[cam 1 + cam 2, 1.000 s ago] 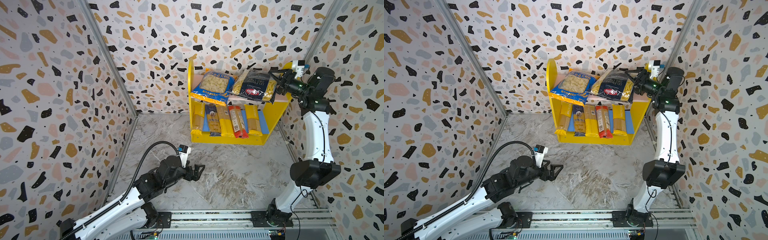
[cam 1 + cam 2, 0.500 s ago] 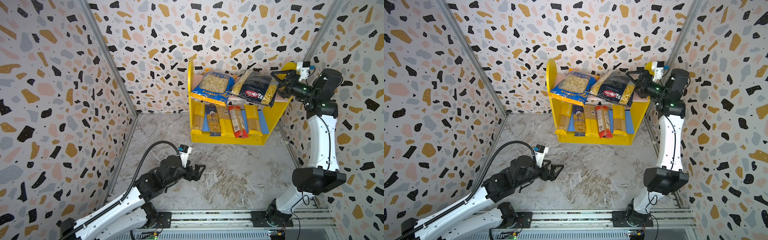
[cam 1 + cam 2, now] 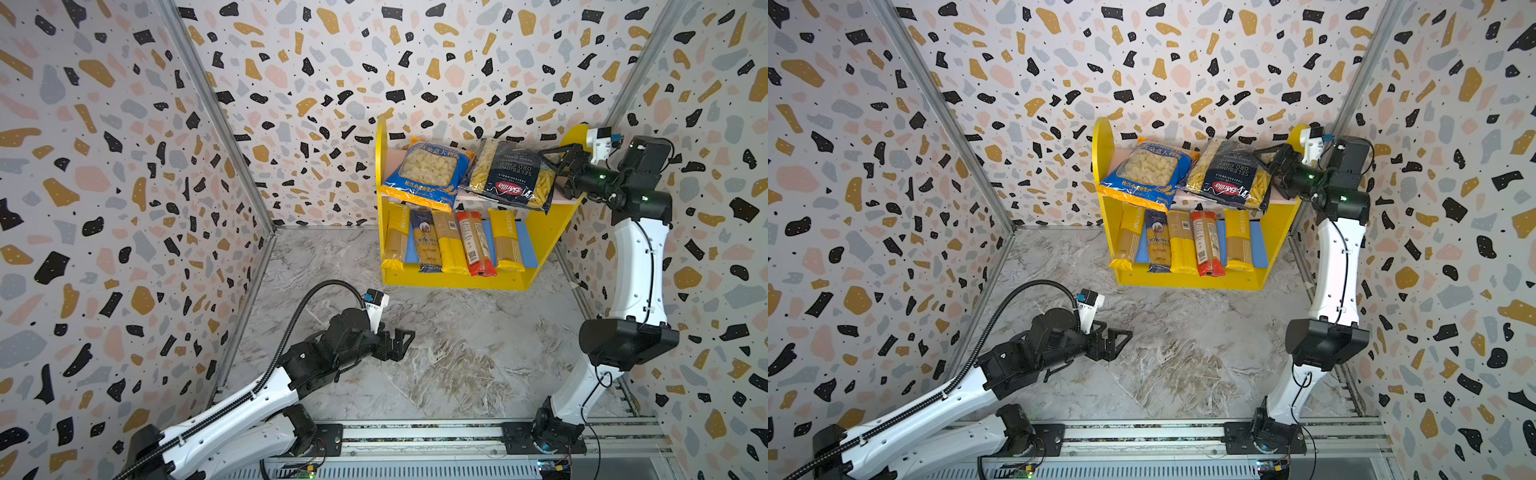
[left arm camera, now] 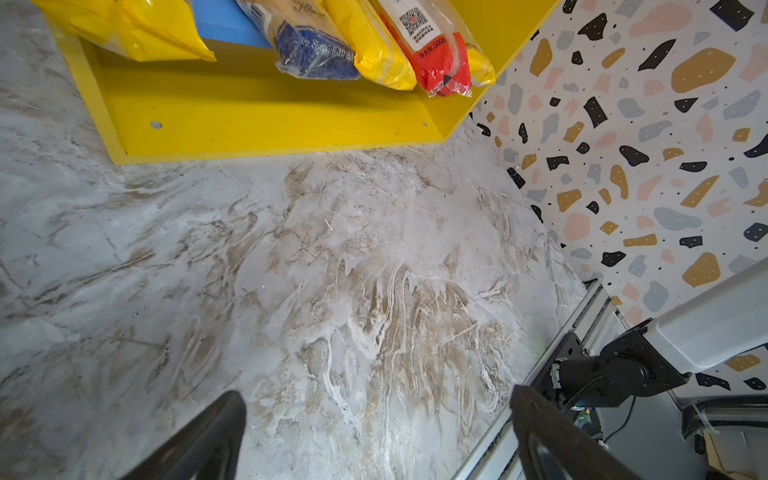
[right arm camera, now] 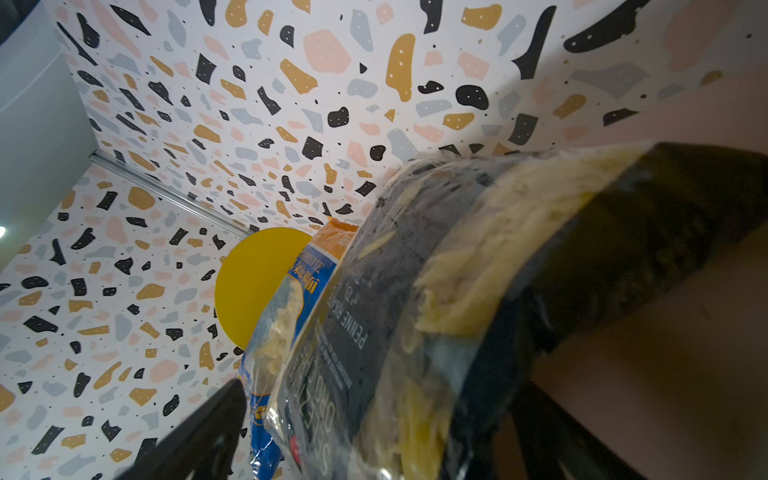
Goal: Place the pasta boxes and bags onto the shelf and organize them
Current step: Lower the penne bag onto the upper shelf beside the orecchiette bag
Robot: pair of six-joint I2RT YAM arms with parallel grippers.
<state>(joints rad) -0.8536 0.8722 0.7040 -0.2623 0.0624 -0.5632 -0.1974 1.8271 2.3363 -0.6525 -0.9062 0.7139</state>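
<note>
The shelf stands against the back wall, right of centre. On its pink upper board lie the blue-orange orecchiette bag and the dark Barilla bag. Several long spaghetti packs lean side by side on the blue lower board: yellow, dark blue, red-orange. My right gripper is open at the Barilla bag's right end. The bag's edge sits between its spread fingers, with a gap at one finger. My left gripper hangs open and empty over the marble floor.
Terrazzo-patterned walls enclose the cell on three sides. A metal rail carrying both arm bases runs along the front edge. The right arm's elbow stands near the right wall. In the left wrist view the pack ends overhang the shelf's yellow base.
My right gripper's jaws have spread wider at the Barilla bag's end, and its arm has shifted slightly. The left arm has also moved slightly.
</note>
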